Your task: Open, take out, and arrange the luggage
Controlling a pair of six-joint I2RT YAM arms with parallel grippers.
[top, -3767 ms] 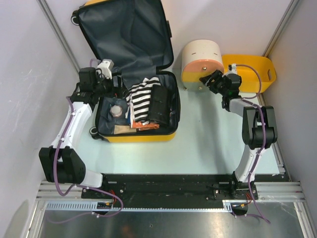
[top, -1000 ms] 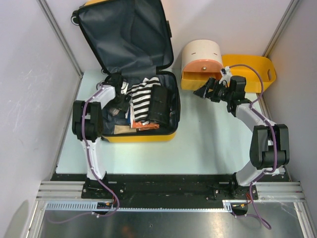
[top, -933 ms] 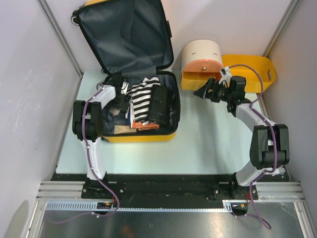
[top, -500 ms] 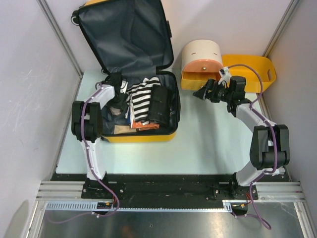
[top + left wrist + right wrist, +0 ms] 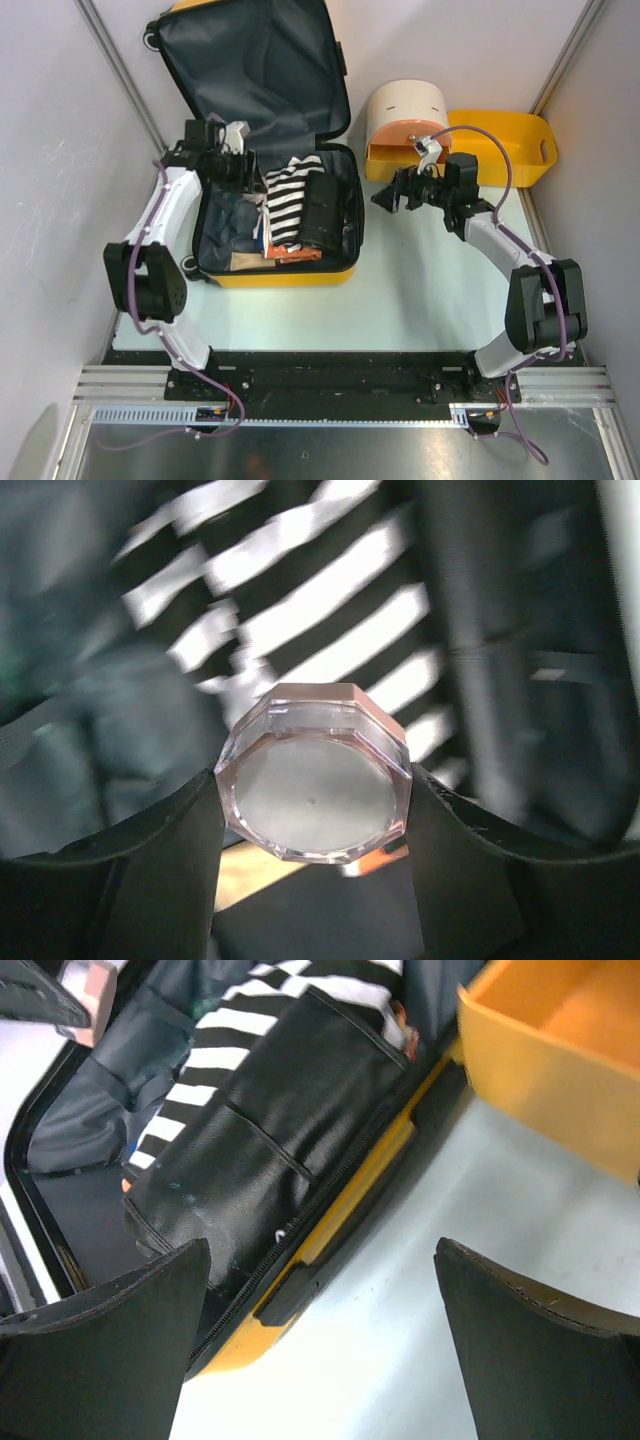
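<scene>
Judging from how things lie, the opening step is done: the luggage (image 5: 285, 278) sits at the far left of the worktop (image 5: 400, 290) with its lid thrown back against the wall and its dark lining showing; unpacking looks to be only at its start. The left pincer (image 5: 313, 780) hangs over the far left corner of the open case, closed partway on a small clear octagonal jar (image 5: 310, 815) with a pinkish rim, the jar clamped squarely between both jaws and held above the contents; where it is meant to go I cannot tell. Inside the case lie a black-and-white striped garment (image 5: 288, 185), a black pouch (image 5: 322, 210) beside it on the right, and something tan and orange (image 5: 280, 257) at the near edge, so most of the load seems yet to come out. The right pincer (image 5: 393, 197) stands wide and holds nothing, hovering between the case and the round cream-and-pink box (image 5: 405, 105), whose yellow drawer (image 5: 398, 160) is pulled out; a yellow basket (image 5: 515, 140) stands just beyond; neither shows anything placed in it as far as I can see, so the arranging appears not yet begun.
</scene>
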